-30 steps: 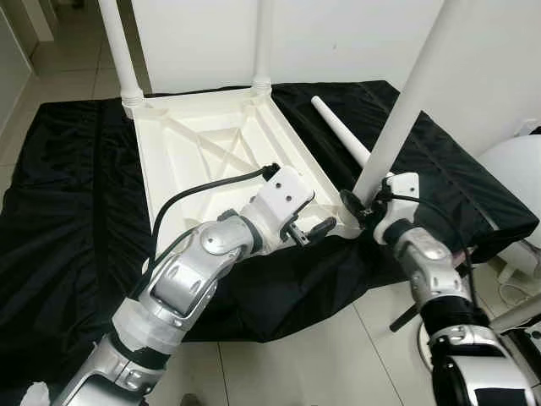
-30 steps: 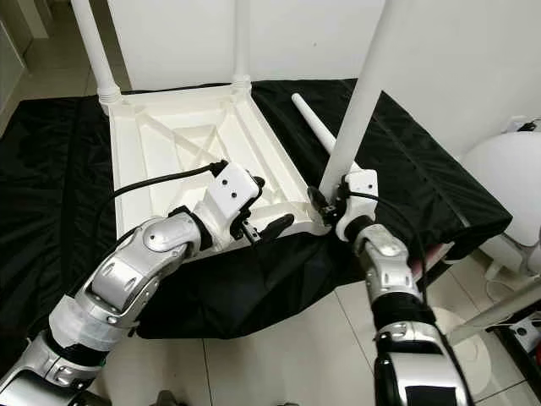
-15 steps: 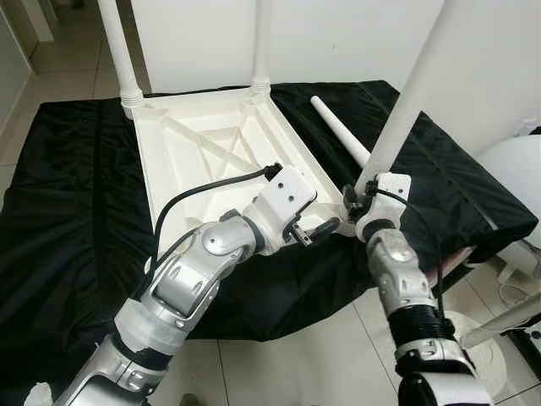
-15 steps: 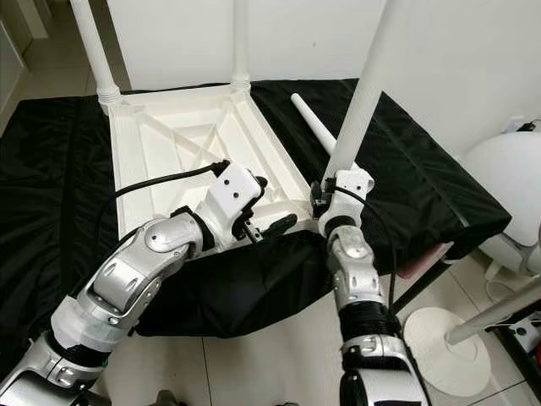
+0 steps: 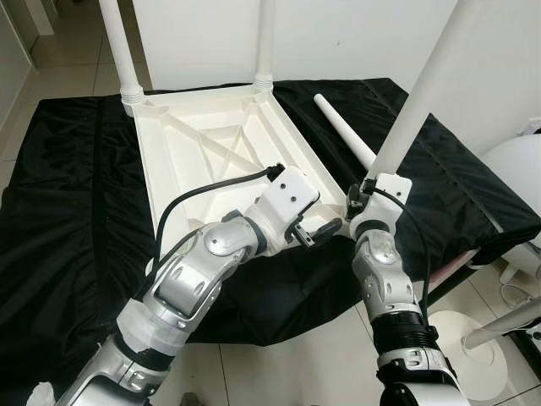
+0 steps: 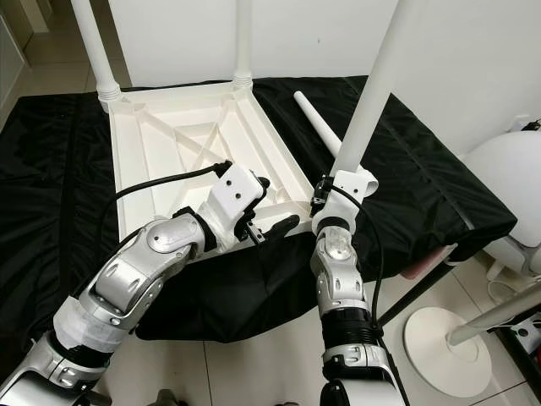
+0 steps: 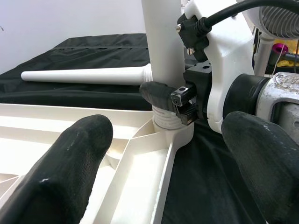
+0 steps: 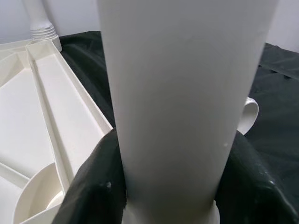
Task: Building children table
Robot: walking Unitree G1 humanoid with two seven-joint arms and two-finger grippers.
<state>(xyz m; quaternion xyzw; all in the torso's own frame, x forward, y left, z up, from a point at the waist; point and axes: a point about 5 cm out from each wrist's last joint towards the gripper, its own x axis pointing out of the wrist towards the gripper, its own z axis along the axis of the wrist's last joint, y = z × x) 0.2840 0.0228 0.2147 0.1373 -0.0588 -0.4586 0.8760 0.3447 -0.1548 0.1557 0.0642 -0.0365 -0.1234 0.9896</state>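
Black cloth (image 5: 68, 211) carries upturned tabletop (image 5: 194, 152); right fingers (image 8: 93, 191) clamp corner leg (image 5: 414, 110), left fingers (image 7: 70, 154) spread

Left arm bent across the front, left gripper (image 5: 319, 232) level, black fingers (image 7: 70, 154) spread apart and holding nothing. Right arm raised upright, right gripper (image 6: 325, 193) clamped, fingers (image 8: 96, 186) pressed on both sides
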